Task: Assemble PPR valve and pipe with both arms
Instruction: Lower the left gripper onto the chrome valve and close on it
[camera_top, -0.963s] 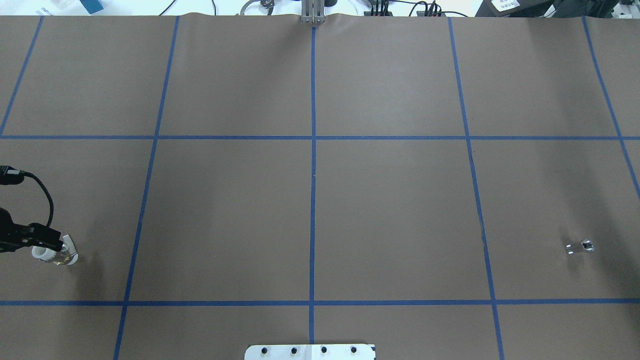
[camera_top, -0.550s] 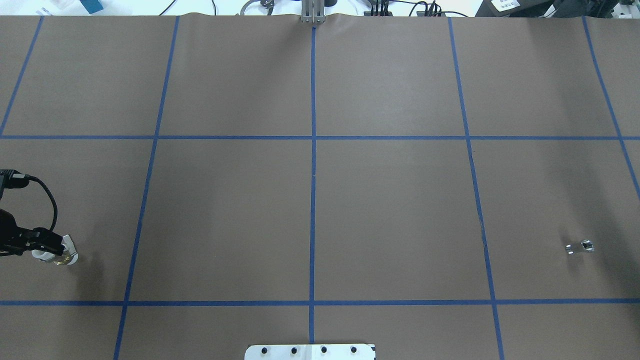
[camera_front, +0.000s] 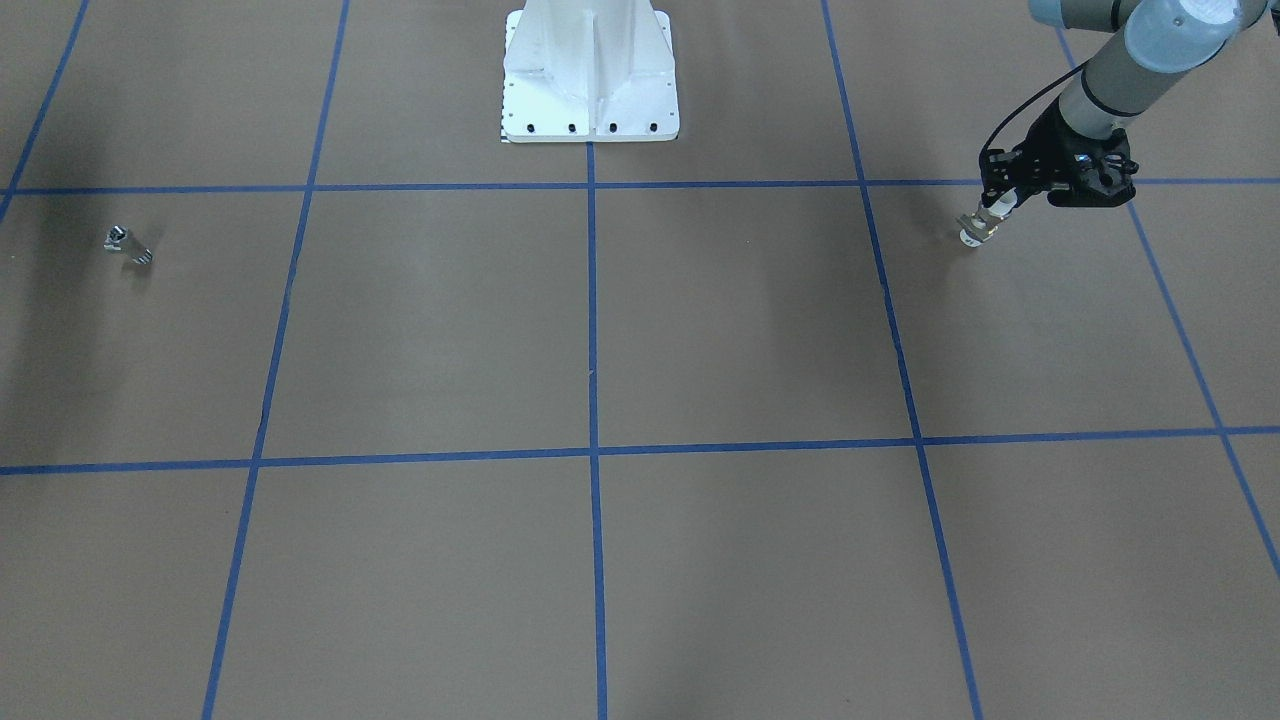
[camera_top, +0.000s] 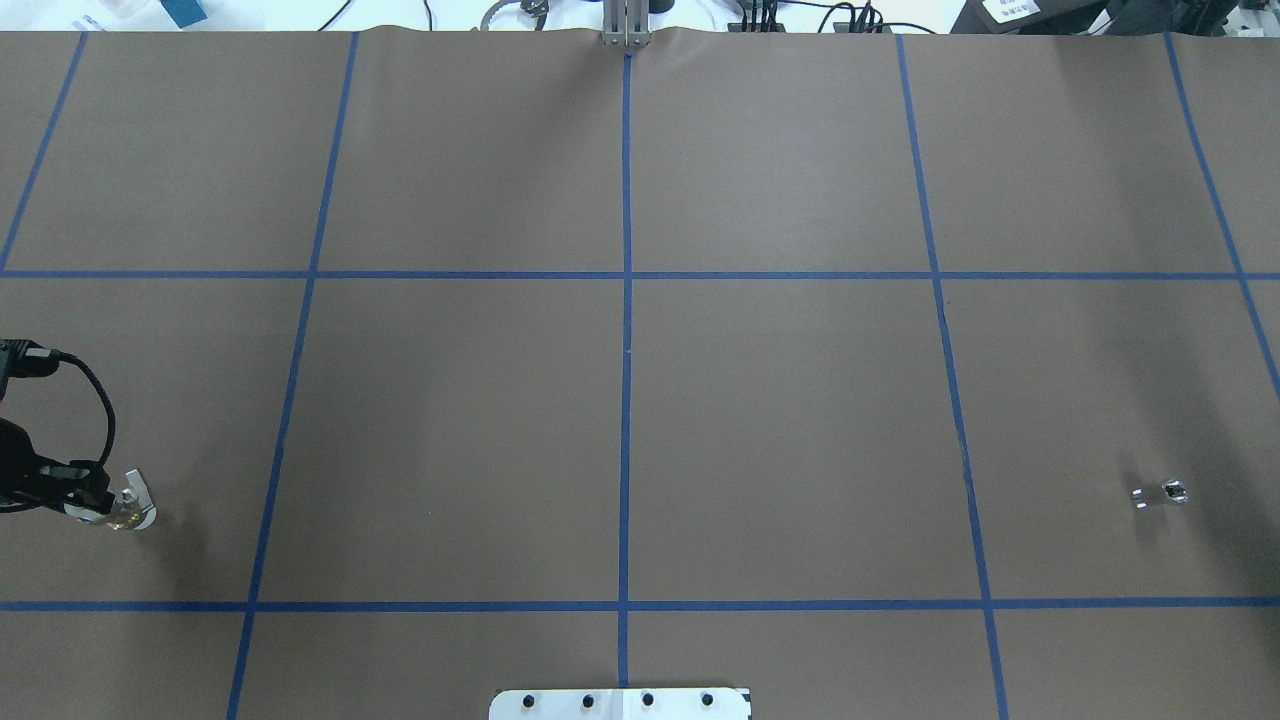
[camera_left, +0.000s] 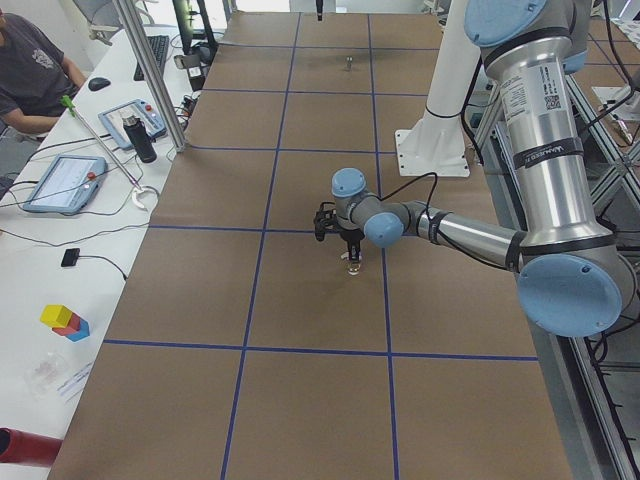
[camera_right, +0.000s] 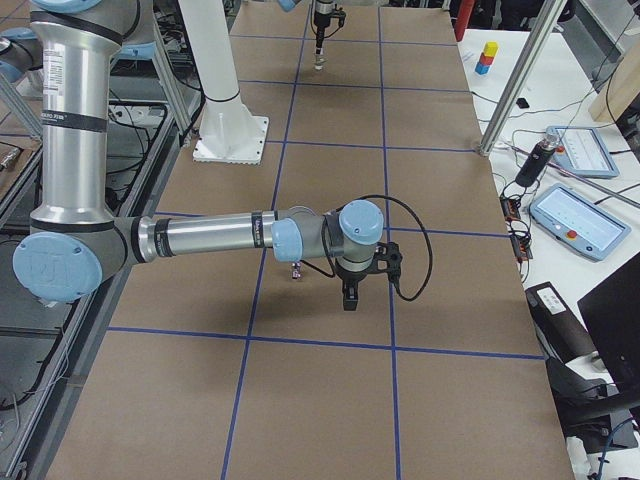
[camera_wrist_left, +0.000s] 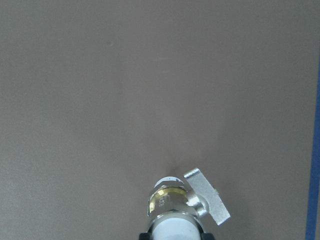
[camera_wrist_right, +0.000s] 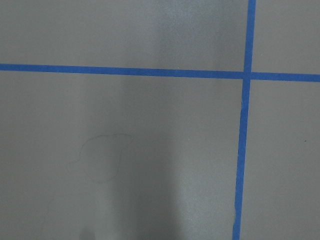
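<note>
The PPR valve (camera_top: 132, 508), white with a brass middle and a pale tab handle, is at the table's left edge, low over the brown paper. My left gripper (camera_top: 85, 495) is shut on its white end. In the left wrist view the valve (camera_wrist_left: 172, 200) sticks out between the black fingertips (camera_wrist_left: 145, 236), with the tab to its right. Both also show in the front view: gripper (camera_front: 995, 212), valve (camera_front: 973, 235). The pipe (camera_top: 1160, 494), a tiny silver stub, lies alone at the right (camera_front: 126, 243). My right gripper (camera_right: 348, 297) hangs just beside the pipe (camera_right: 296, 271); I cannot tell whether it is open or shut.
Brown paper with blue tape lines (camera_top: 626, 350) covers the table. The white pedestal base (camera_front: 590, 75) stands at the robot's side of the table. The right wrist view shows only paper and a tape crossing (camera_wrist_right: 246, 75). Operators' tablets (camera_left: 65, 182) lie beyond the far edge.
My left gripper has shifted slightly away from the table's left edge and closer over the valve's white end. The valve and the pipe have stayed in place.
</note>
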